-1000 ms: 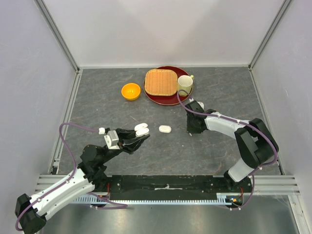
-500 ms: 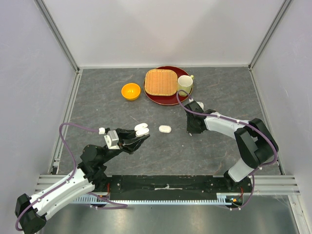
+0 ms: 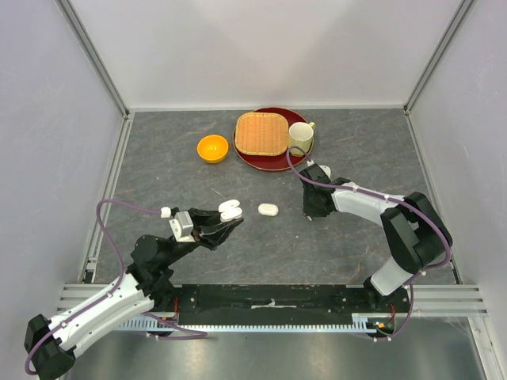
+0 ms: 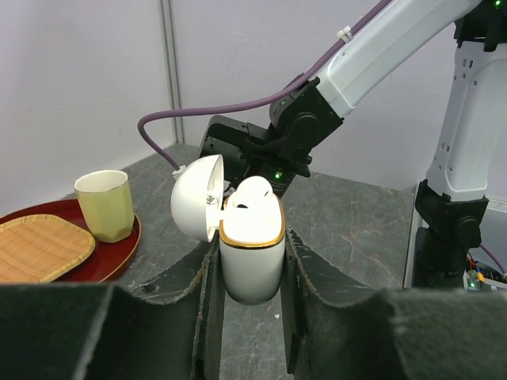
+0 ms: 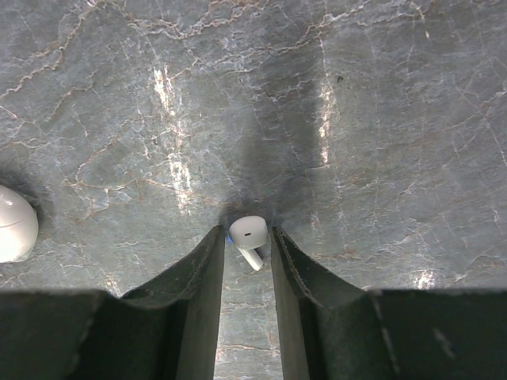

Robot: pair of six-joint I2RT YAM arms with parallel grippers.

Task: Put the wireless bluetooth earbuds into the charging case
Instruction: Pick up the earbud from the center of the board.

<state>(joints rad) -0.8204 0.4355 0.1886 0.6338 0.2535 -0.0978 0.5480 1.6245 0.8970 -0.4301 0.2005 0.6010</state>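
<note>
Left gripper was clamped on the charging case, held upright off the table, lid flipped open, one white earbud sitting in the top. Right gripper was down at the table, fingers tight on either side of a second earbud lying there; couldn't tell if it was actually pinched. A small white oval object lay between the two arms. Further back were an orange bowl and a red tray holding a woven basket and a cup.
</note>
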